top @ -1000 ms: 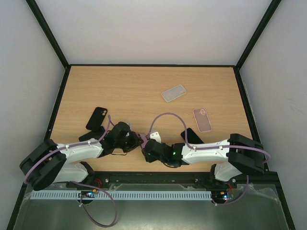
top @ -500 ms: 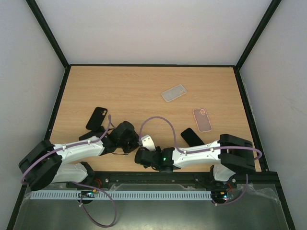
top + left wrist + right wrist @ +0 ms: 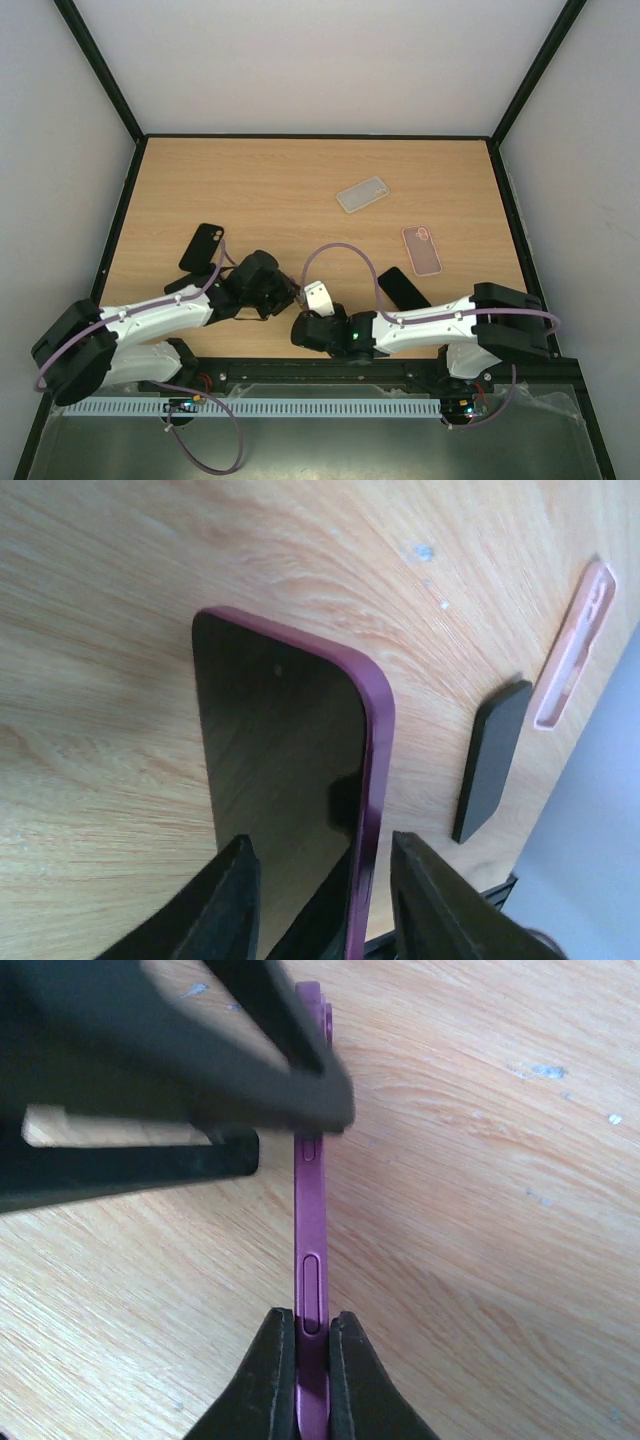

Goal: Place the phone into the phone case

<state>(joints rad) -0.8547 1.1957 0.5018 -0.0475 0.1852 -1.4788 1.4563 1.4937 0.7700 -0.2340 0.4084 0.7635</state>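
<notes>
Nearest to me, at the near edge of the worktop [image 3: 300, 190], both arms meet over the phone [image 3: 310, 1220].

1. Right hand [image 3: 310, 1325]: clenched on the phone's magenta side rail, just below a side button. The phone stands on edge.
2. Left hand [image 3: 322, 855]: its two fingers bracket the phone's lower end, one on each side of the dark screen. I cannot tell whether they are pressing on the phone or only flanking it. The right wrist view shows a gap beside one finger.
3. Phone location: between the two hands, above the near middle of the worktop, and in no case.

Beyond the hands, a dark slab [image 3: 403, 287] lies to the right; I cannot tell whether it is a case or a second phone. Further out lie a pink case [image 3: 421, 249] on the right and a black case [image 3: 207, 247] on the left. A clear case [image 3: 362, 194] lies farthest away.

Status: I judge the phone picked up and under control, but insertion has not begun. All three cases are well apart from the phone. Remaining steps are to choose the case, bring phone and case together, and press the phone in.
</notes>
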